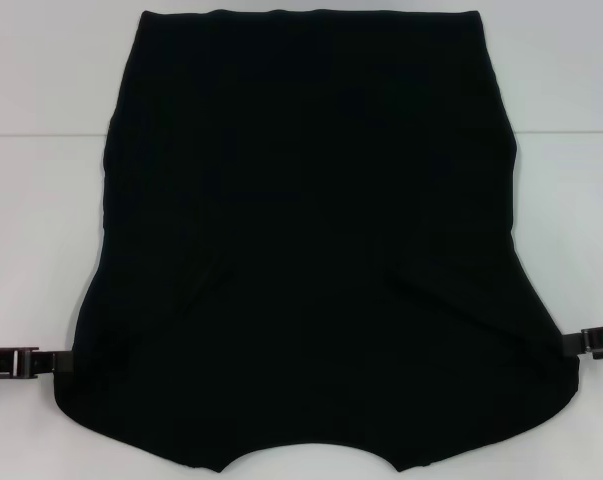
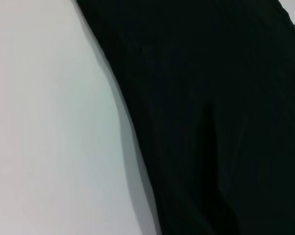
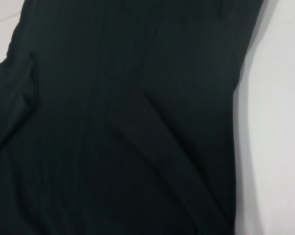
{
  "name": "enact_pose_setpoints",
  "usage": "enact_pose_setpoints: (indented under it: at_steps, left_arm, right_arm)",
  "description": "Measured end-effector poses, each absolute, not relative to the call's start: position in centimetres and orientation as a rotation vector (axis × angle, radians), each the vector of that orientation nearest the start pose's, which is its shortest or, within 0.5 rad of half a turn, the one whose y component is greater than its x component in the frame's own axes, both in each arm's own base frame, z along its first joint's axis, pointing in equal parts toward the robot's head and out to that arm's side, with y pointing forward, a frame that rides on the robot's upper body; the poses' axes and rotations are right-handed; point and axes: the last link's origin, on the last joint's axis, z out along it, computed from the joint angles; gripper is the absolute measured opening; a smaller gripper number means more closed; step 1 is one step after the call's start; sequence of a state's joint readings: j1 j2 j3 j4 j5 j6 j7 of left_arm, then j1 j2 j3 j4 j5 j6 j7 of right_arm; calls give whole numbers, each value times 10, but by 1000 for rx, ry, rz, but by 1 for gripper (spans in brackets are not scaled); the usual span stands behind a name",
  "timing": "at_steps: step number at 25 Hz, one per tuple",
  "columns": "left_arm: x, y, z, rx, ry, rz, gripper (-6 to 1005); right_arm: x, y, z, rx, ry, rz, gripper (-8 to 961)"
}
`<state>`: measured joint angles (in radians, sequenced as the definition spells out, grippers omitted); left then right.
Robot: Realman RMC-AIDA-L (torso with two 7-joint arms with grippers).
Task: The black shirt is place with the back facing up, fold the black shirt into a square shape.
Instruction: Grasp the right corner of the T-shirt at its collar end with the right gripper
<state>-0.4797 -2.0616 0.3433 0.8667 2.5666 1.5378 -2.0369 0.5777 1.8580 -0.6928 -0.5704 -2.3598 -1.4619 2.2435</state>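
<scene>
Body fold pending: black shirt [image 1: 311, 230] flat on worktop [image 1: 41, 120]; left pincer [image 1: 59, 362], right pincer [image 1: 571, 343] at sleeve edges, left fingers shut, right open; next, secure grip.

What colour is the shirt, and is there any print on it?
Plain black shirt, no print showing; clearest in the head view.

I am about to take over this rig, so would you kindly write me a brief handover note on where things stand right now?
Left claw: at the left sleeve edge of the large plain black cloth T-shirt, low on the table.
Right claw: at the right sleeve edge, mirrored.
Shirt: spread flat on the white table, plain side up, collar end nearest the robot, hem farthest.
Done: shirt laid out; both claws brought to the sleeves.
Left: the body folds. Both sleeves are already folded inward; next, the body is folded to a square.
</scene>
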Motion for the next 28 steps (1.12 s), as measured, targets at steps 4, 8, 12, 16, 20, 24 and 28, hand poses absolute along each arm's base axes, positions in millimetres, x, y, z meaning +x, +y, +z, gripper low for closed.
enact_pose_setpoints:
  at_steps: [4,8,12,16,20,24,28]
  left_arm:
    - [-356,302,58,-2218,-1583,-258,12]
    - [-356,302,58,-2219,-1581,-258,12]
    - [-356,302,58,-2219,-1580,-258,13]
    - [-354,305,59,-2224,-1569,-261,13]
    - [-353,308,58,-2225,-1564,-262,13]
    - [-353,309,56,-2224,-1568,-264,13]
    - [-354,309,56,-2221,-1567,-262,13]
  right_arm:
    - [334,346,55,-2295,1726,152,717]
    - [332,350,46,-2307,1715,117,717]
    - [329,350,40,-2337,1706,100,717]
    - [320,345,41,-2415,1703,132,718]
    - [315,342,41,-2459,1710,156,718]
    - [319,340,42,-2434,1728,146,718]
    - [321,341,43,-2422,1731,149,714]
